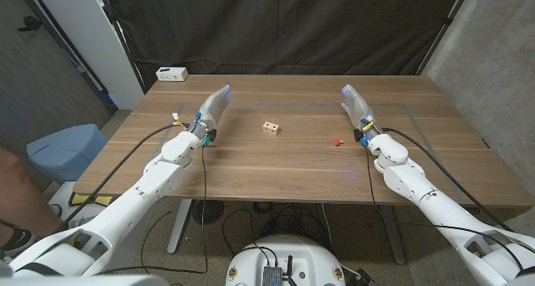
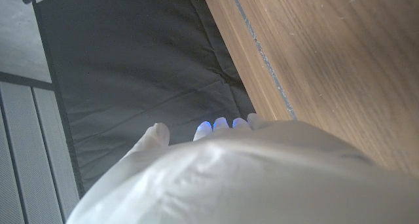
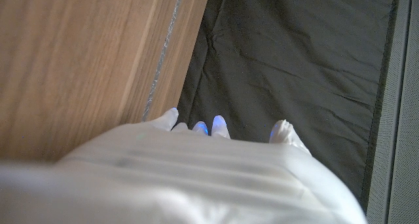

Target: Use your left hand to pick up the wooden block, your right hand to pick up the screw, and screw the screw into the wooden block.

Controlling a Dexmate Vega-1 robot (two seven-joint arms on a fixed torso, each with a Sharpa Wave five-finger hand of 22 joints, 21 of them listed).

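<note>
Head view: the left hand (image 1: 214, 107) is held above the wooden table (image 1: 251, 165) with its fingers stretched forward and held close together, pointing toward the far edge — it holds nothing, its fingers extended rather than curled. Its white arm comes in from the lower left corner, a black cable running along the forearm. The right hand (image 1: 356, 104) mirrors it on the other side, fingers likewise straight and reaching away from the robot, nothing in its grasp, its arm rising from the lower right corner.

In the left wrist view the back of the left hand (image 2: 249, 171) is seen large and blurred, its fingertips (image 2: 222, 124) lined up side by side against the black curtain (image 2: 144, 73). The right wrist view shows the same of the right hand (image 3: 196, 171).

Between the two hands, the wooden block (image 1: 270, 127) sits on the table, nearer the left hand but well apart from it. The small red screw (image 1: 336, 140) lies to the block's right — near the right hand, not touching it. A white power strip (image 1: 171, 73) rests at the far left corner.
</note>
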